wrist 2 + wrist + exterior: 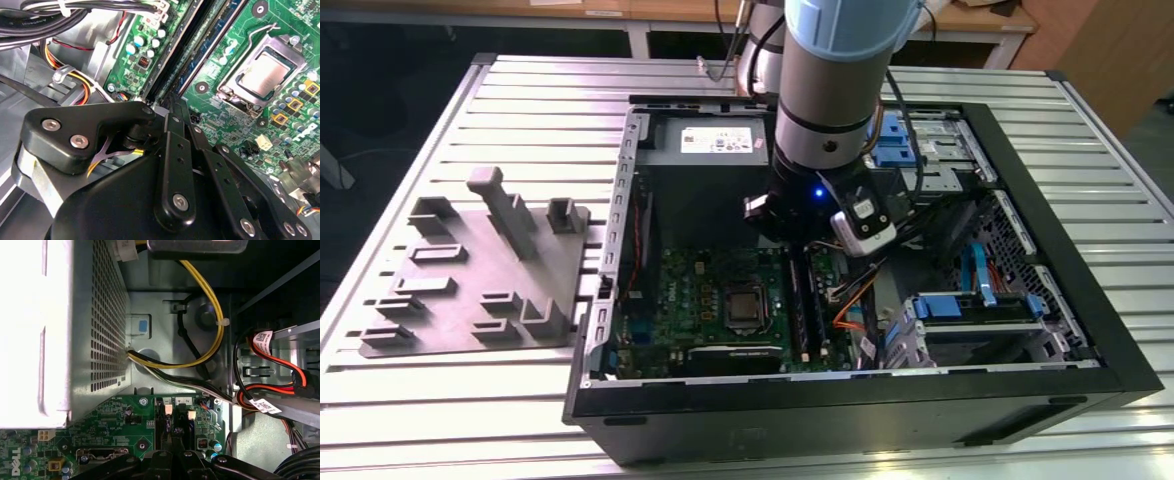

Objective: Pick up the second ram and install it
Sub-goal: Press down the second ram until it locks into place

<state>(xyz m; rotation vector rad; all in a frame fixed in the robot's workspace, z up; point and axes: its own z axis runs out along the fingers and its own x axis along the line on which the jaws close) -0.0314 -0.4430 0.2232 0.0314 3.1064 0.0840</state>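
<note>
Two fingers [176, 145] of the gripper [172, 102] are drawn together, tips down at the near end of the memory slots [166, 427] in both wrist views. The ram [220, 35] shows as a bluish strip lying along one slot, running away from the tips. I cannot tell whether the fingers pinch it or only sit above it. Beside the slots on the green motherboard [210, 75] is the processor socket [265, 75]. Beyond them stands the gray power supply [60, 330]. In the exterior view the arm [834, 90] reaches into the open case [854, 400] on the slatted bench [520, 100]. A gray fixture plate [467, 300] lies at that view's left.
</note>
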